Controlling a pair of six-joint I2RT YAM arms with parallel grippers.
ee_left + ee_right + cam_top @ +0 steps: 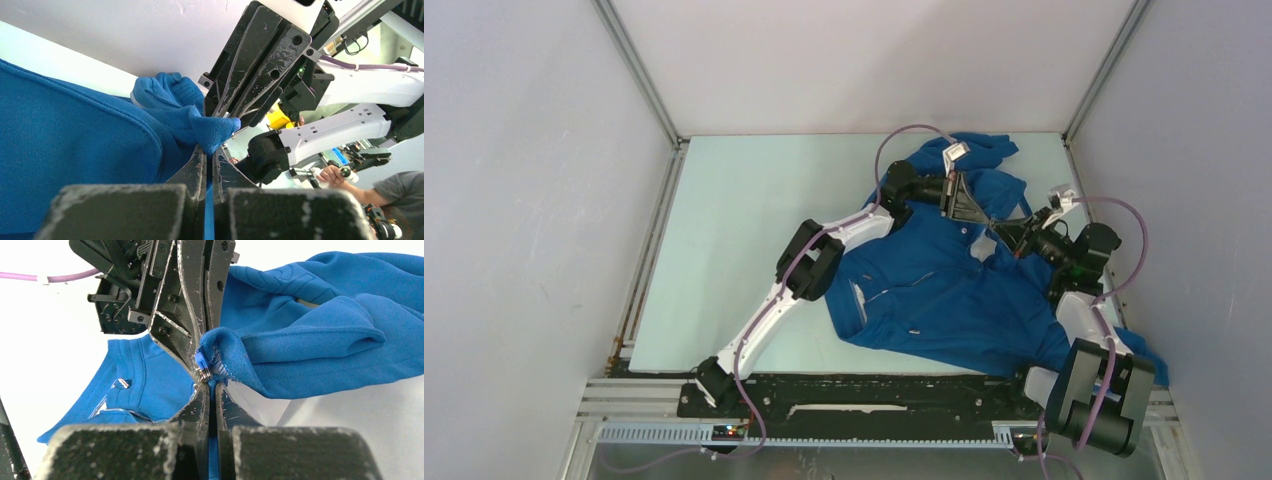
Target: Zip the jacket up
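The royal-blue jacket (944, 290) lies crumpled on the right half of the table, collar end towards the back. My left gripper (977, 213) reaches over it from the left and is shut on a fold of the blue fabric (212, 131); its jaws meet at the fold (210, 149). My right gripper (1012, 233) faces it from the right, tips nearly touching. It is shut (209, 386) on the jacket edge at the zipper, just below the metal slider with its blue tab (201, 362). Both hold the edge lifted off the table.
The pale table (744, 250) is boxed in by grey walls with metal rails (649, 250) along the left edge. Purple cables (904, 135) loop over the arms. One sleeve (1149, 360) hangs over the front right edge. A person's hand (336, 174) shows beyond the enclosure.
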